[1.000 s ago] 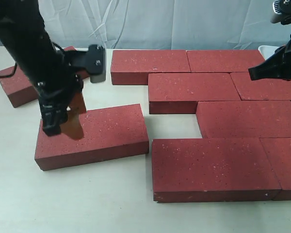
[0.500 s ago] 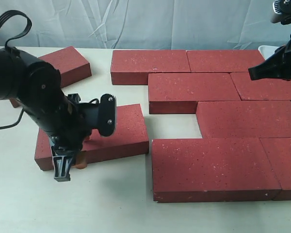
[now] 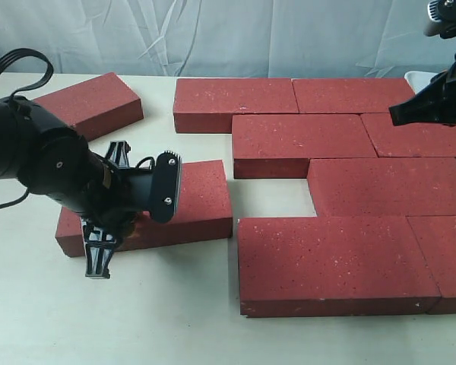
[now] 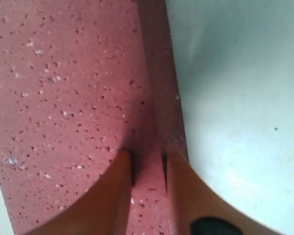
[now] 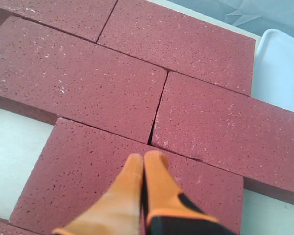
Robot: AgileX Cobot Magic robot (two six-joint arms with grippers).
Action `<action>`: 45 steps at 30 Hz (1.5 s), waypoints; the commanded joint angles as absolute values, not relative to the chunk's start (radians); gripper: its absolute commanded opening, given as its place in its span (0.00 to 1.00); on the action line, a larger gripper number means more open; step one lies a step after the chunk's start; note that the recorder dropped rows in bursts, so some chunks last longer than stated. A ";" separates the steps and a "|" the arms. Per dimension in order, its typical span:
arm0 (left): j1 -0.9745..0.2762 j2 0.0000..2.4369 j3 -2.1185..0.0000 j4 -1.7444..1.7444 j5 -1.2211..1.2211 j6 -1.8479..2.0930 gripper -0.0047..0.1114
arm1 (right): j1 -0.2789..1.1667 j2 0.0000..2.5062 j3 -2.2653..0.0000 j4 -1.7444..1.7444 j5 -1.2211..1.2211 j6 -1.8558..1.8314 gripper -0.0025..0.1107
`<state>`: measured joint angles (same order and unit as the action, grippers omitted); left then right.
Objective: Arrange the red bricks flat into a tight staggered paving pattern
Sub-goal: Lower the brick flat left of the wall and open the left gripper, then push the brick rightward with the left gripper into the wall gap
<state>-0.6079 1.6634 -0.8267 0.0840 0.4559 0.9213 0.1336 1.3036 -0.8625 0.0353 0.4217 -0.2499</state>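
Several red bricks (image 3: 304, 141) lie flat in staggered rows on the right of the pale table. One loose red brick (image 3: 201, 201) lies left of them, with a bare gap between. My left gripper (image 3: 106, 232) lies low at that brick's front left edge. In the left wrist view its orange fingers (image 4: 120, 181) are on both sides of the brick's edge (image 4: 148, 191), and my left gripper (image 4: 147, 159) is closing but not yet shut on it. My right gripper (image 5: 144, 159) is shut and empty, hovering over the laid bricks (image 5: 103, 88) at the far right (image 3: 399, 114).
Another red brick (image 3: 91, 99) lies askew at the back left. A white tray (image 5: 279, 68) sits beside the laid rows at the back right (image 3: 422, 76). Bare table (image 3: 270, 198) shows between the loose brick and the pattern. A grey cloth hangs behind.
My left arm has dropped from above the loose brick to its front left edge, and its jaws are closing but not yet shut on that edge. The right arm has not moved.
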 commanded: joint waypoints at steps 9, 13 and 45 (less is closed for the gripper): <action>-0.610 1.653 -0.820 0.166 0.417 0.918 0.07 | 0.130 1.297 -0.861 0.037 0.407 -0.250 0.02; -0.610 1.653 -0.820 0.136 0.419 0.918 0.26 | 0.130 1.297 -0.861 0.037 0.407 -0.250 0.02; -0.159 1.643 -0.940 0.000 0.695 0.527 0.05 | 0.130 1.297 -0.861 0.039 0.407 -0.250 0.02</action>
